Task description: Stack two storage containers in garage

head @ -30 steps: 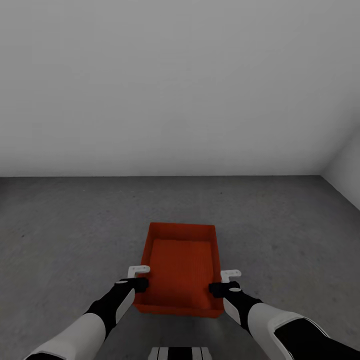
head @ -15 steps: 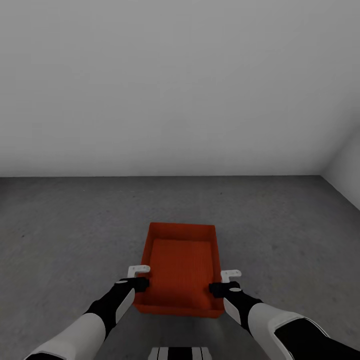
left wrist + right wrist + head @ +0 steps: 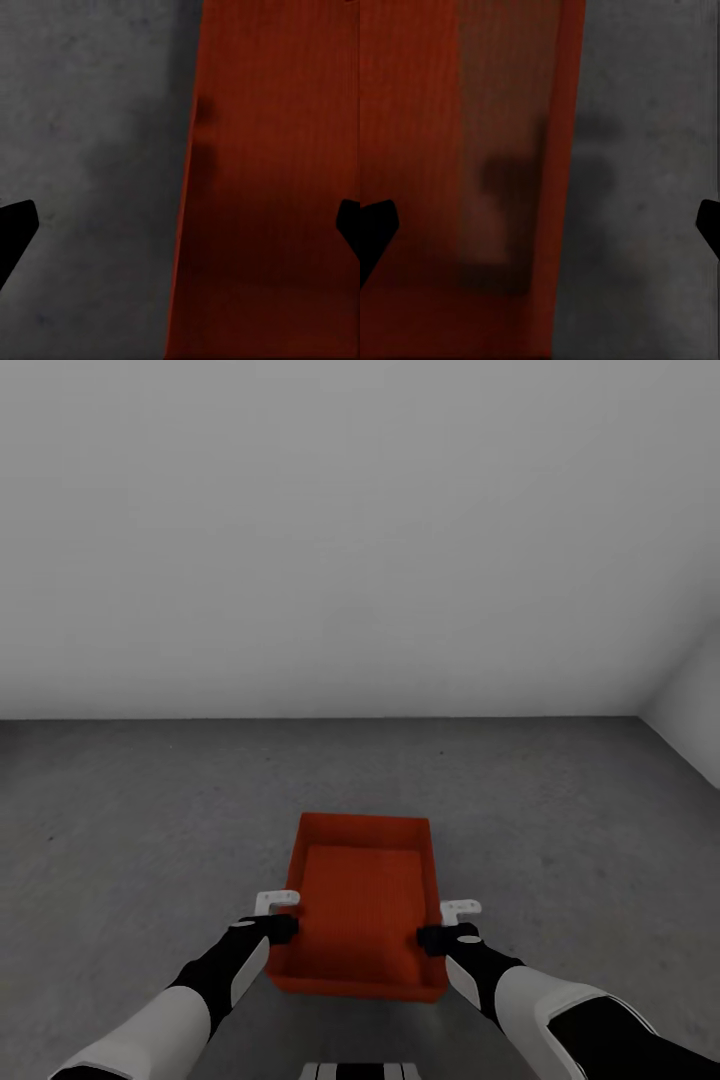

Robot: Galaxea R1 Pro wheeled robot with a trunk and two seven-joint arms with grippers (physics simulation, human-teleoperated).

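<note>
So up close, both wrist cams show wide-open fingers straddling a side wall of the red bin, not squeezing it. From the head cam, the left gripper and right gripper flank the bin over grey concrete floor, white wall behind.

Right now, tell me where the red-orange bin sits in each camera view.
Head view: storage container at lower centre, between both arms, over the concrete floor.
Left wrist view: container wall fills the right side.
Right wrist view: container fills the left side.
Shared landmark: the grey floor along the container's rim.
</note>
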